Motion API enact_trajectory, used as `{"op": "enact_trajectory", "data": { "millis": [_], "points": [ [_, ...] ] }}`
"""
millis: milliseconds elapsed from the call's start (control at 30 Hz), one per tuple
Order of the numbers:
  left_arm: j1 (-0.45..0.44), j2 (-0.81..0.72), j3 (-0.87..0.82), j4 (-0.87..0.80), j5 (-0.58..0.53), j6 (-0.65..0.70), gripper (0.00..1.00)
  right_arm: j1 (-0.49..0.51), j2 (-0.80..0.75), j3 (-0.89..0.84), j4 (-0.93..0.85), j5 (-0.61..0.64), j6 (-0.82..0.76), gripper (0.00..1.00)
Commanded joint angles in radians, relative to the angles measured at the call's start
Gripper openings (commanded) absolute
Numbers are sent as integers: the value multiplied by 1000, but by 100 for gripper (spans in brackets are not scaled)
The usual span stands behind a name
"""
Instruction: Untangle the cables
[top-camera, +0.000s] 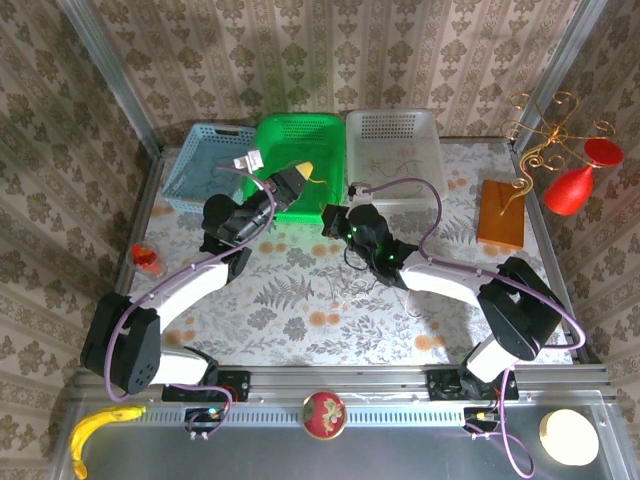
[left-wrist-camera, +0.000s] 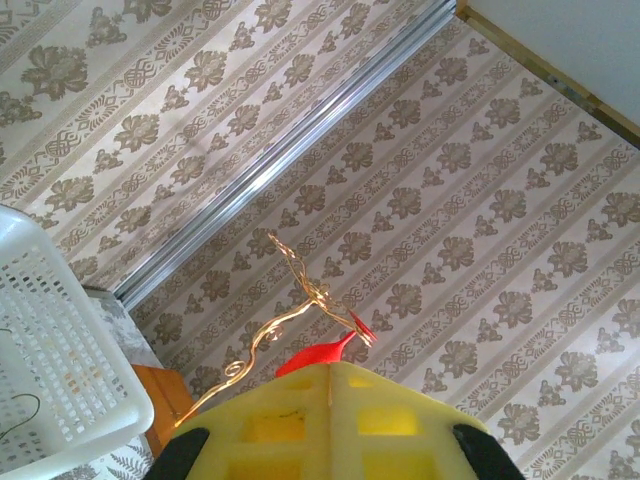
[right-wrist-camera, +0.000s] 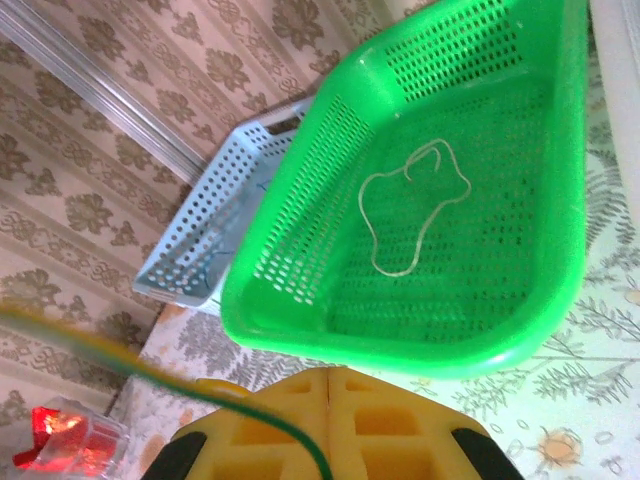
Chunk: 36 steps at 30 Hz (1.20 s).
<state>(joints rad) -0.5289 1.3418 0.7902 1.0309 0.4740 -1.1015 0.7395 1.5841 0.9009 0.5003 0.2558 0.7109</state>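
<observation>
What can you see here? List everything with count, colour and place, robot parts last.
blue basket: one, blue, back left
green basket: one, green, back centre
white basket: one, white, beside green basket
pale cable: one, whitish, inside green basket
yellow-green cable: one, in right claw
loose cables: several, thin, table centre
wooden block: one, brown, right
ornament: one, red-gold, far right
red object: one, left edge
banana: one, yellow, front left
red ball: one, front centre
cream disc: one, front right
left claw: one, yellow, shut, above green basket
right claw: one, yellow, shut, table centre
</observation>
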Motion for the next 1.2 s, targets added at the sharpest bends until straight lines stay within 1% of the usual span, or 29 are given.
{"op": "enact_trajectory", "data": {
  "millis": [0,233,367,467,567,600,733,767,833,900,1000,1167],
  "points": [
    [12,-36,-12,11,3,33,0,-14,-19,-47,12,36,2,0],
    [67,-71,-20,-46,26,72,0,-60,-67,-146,-32,61,-10,0],
    [67,-79,-27,-64,33,87,0,-95,-97,-184,-34,55,1,0],
    [69,-71,-29,-65,41,91,0,-107,-114,-170,-54,47,-15,0],
    [69,-61,-31,-68,53,99,0,-125,-114,-121,-90,26,-38,0],
    [67,-58,-31,-70,59,103,6,-133,-112,-97,-110,22,-48,0],
    [67,-62,-47,-103,59,137,40,-191,-86,27,-214,-6,-82,0],
    [93,-65,-51,-113,58,145,44,-206,-77,50,-233,-9,-91,0],
    [98,-72,-62,-132,54,164,52,-242,-48,118,-284,-15,-107,0],
    [102,-83,-69,-154,52,181,58,-275,-19,177,-316,-23,-122,0],
    [105,-107,-74,-210,49,219,64,-317,43,267,-371,-17,-145,0],
    [106,-155,-74,-323,45,292,70,-377,180,448,-489,28,-167,0]
  ]
}}
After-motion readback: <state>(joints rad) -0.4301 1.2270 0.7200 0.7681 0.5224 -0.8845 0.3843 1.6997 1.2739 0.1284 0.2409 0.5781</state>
